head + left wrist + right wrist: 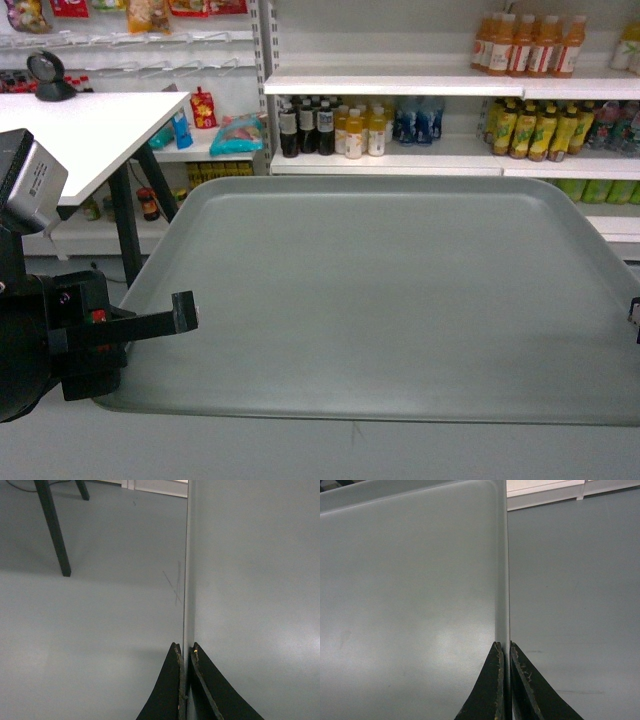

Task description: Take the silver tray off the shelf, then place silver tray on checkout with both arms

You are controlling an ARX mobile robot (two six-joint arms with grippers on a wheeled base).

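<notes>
Tray status: the large flat rectangular silver tray (pixel 380 290), matte grey-green with rounded corners and a low raised rim, is held roughly level in the air in front of the robot, above grey floor (pixel 100 630). Its surface is plain and unmarked, with soft light reflections. It fills most of the head view.

Left gripper (pixel 185 652): thin black fingers (pixel 170 690) pressed together on the tray's left rim, one finger on each face of the edge. In the head view the black left arm (pixel 60 330) meets the tray at its near left corner.

Right gripper (pixel 504 650): black fingers (pixel 525 690) likewise pinching the tray's right rim, one on each side. Only a small black part of it shows at the right edge of the head view.

Surroundings: glossy white metal shelf boards (pixel 400 160) stand behind the tray, stocked with bottled drinks (pixel 330 128). The broad white checkout counter (pixel 80 125) on black legs stands at upper left, well apart from the tray.
</notes>
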